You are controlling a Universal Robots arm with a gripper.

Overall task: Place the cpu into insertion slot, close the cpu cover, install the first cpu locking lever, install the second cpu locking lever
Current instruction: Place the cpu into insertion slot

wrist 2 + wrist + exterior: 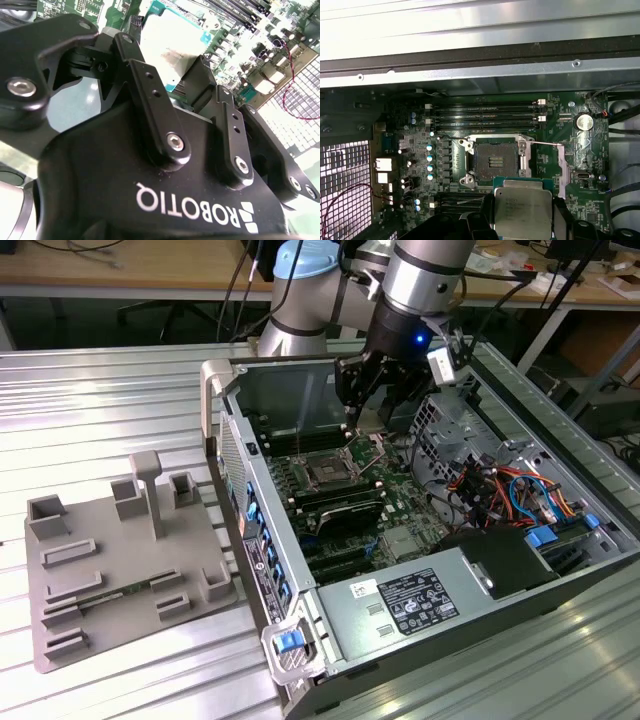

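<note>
Exterior view's left: one grey fixture plate [110,570] on the tabletop [100,410]. Right of it, one open computer case [300,640], with the gripper [365,418] reaching in from above.

Step in hand, by judgement: the first, cpu placement.

In the first wrist view:
- one insertion slot [495,161], bare
- one cpu [522,214], clamped between the fingers [563,222], clear of the slot and near it
- one cpu cover [563,170], standing open beside the slot

Placement calls for squaring the chip over the pin field and keeping it flat, no scraping.
</note>
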